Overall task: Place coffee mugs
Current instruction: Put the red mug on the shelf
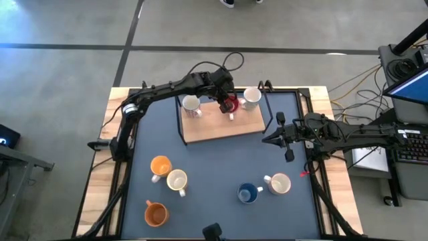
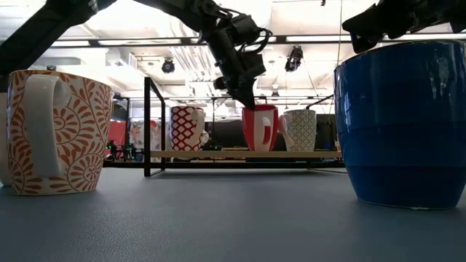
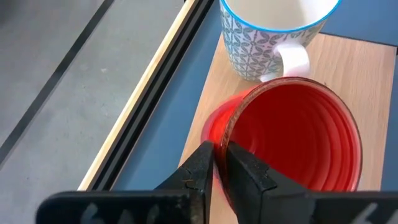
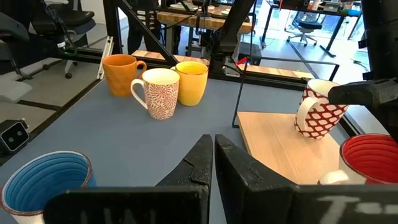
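On a wooden board at the table's far middle stand three mugs: a white one with red pattern, a red one and a white one with teal pattern. My left gripper reaches over the board and is shut on the red mug. My right gripper hovers shut just right of the board. Nearer on the blue mat stand a yellow-orange mug, a cream patterned mug, an orange mug, a blue mug and a white mug. My left gripper holds the red mug by its rim, on the side away from the teal-patterned mug. One finger is inside the mug and the other outside. The fingers come slanting down from above. The mug stands upright with its base on the board.
A black metal frame borders the board's left and right sides. The teal-patterned mug stands close beside the red one. The blue mug and the cream patterned mug stand near the table's near edge. Open mat lies between board and near mugs.
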